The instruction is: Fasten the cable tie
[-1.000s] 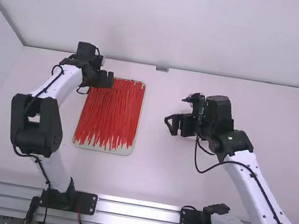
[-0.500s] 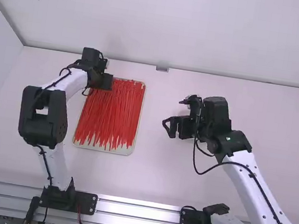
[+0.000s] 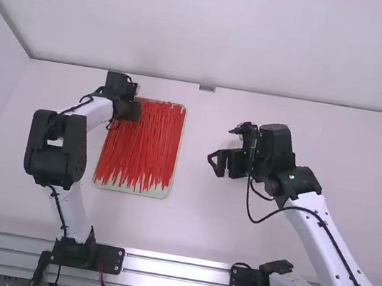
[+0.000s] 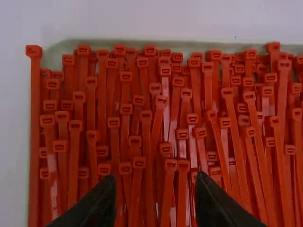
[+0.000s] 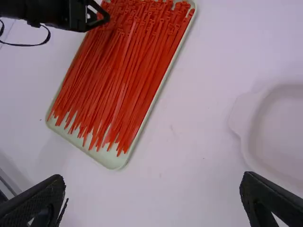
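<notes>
A dense pile of red cable ties (image 3: pixel 140 143) lies lengthwise in a pale tray (image 3: pixel 130 189) on the left half of the table. My left gripper (image 3: pixel 127 110) hangs over the tray's far left corner. In the left wrist view it (image 4: pixel 154 198) is open just above the tie heads (image 4: pixel 161 123), with nothing between its fingers. My right gripper (image 3: pixel 222 162) is open and holds nothing, hovering over bare table to the right of the tray. The right wrist view looks down on the ties (image 5: pixel 123 80), the tray (image 5: pixel 111 161) and the left gripper (image 5: pixel 94 16).
A white dish-like shape (image 5: pixel 274 137) with a rounded tab lies on the table below the right arm. White walls bound the table at the back and left. A metal rail (image 3: pixel 172 266) runs along the front edge.
The left gripper has moved down over the tray's far left corner toward the tie heads. The right gripper has hardly moved.
</notes>
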